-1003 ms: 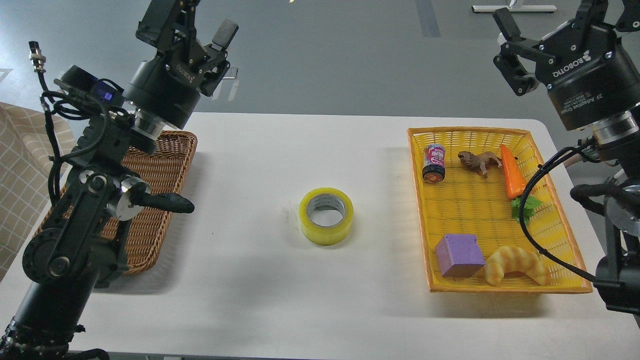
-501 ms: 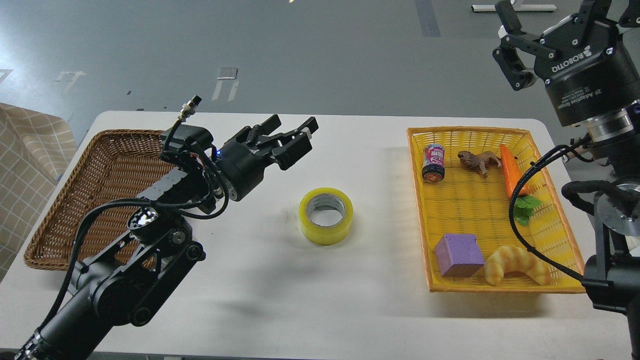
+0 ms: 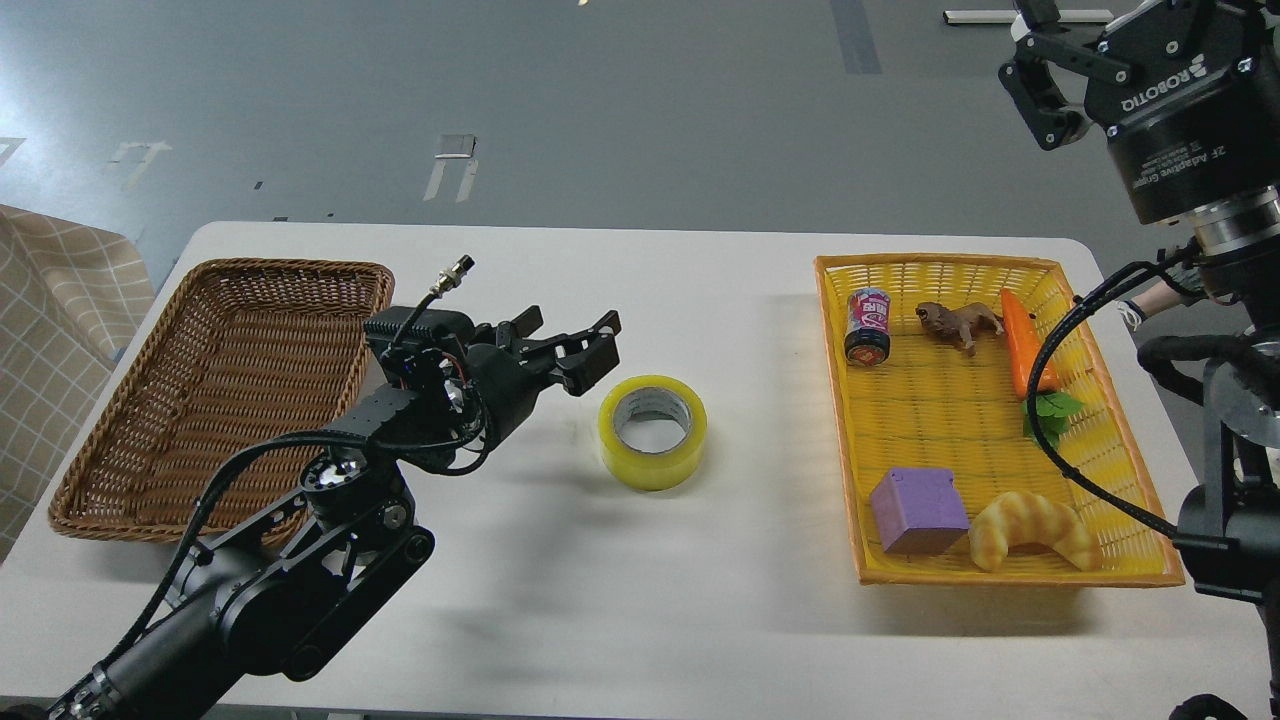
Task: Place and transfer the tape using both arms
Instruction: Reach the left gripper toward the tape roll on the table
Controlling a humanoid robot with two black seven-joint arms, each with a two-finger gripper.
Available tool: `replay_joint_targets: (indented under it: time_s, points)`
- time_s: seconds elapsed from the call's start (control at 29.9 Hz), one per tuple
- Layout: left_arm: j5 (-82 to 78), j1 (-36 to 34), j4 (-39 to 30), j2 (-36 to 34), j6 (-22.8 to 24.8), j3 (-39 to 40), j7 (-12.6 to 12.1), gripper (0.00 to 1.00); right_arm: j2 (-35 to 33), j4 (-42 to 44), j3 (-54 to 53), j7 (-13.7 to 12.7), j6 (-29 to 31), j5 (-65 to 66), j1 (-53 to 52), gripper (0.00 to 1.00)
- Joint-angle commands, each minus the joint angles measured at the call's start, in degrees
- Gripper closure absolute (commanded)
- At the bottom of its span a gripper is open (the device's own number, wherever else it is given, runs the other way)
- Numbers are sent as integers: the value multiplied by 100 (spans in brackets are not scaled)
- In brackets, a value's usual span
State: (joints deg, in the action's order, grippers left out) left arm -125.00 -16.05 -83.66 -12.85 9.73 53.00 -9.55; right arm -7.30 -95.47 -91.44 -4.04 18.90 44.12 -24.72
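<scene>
"Where is the tape (image 3: 653, 431)?"

"Flat on the white table (image 3: 560, 590), between the two baskets. It looks light and stiff, with slippery sides. I'd pinch the wall, one finger in the hole."

"What do the baskets hold?"

"The brown basket (image 3: 215, 385) looks empty. The yellow basket (image 3: 840, 420) has a purple cube (image 3: 918, 510), a croissant (image 3: 1032, 531), a carrot (image 3: 1024, 340), a can (image 3: 867, 326) and a toy lion (image 3: 958, 321)."

"And the grippers?"

"The left gripper (image 3: 578, 352) is open, holding nothing, just beside the tape. The right gripper (image 3: 1045, 80) is up high, partly out of sight; I can't tell."
</scene>
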Motion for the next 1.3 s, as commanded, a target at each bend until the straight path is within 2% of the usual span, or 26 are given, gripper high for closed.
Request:
replay_joint_targets:
  time_s: [0.0,0.1,0.43,0.67,0.87,1.27]
  points:
    - [0,5,26,80,2,-219,-117,2,-8,10,-5,0,0,0,-6,0]
    - [0,49,166,124,-15,-228,-397,2,-8,19,-5,0,0,0,-6,0]
    - [0,243,201,555,-86,-246,-934,2,-78,37,-5,0,0,9,-6,0]
    - [0,234,263,845,-86,-395,-952,2,-192,37,-14,0,0,9,29,0]
    - [0,164,324,749,-94,-684,-944,2,-192,28,-23,0,-9,9,55,0]
    - [0,-144,895,748,-112,-1002,-944,2,-201,19,-40,0,-53,9,99,0]
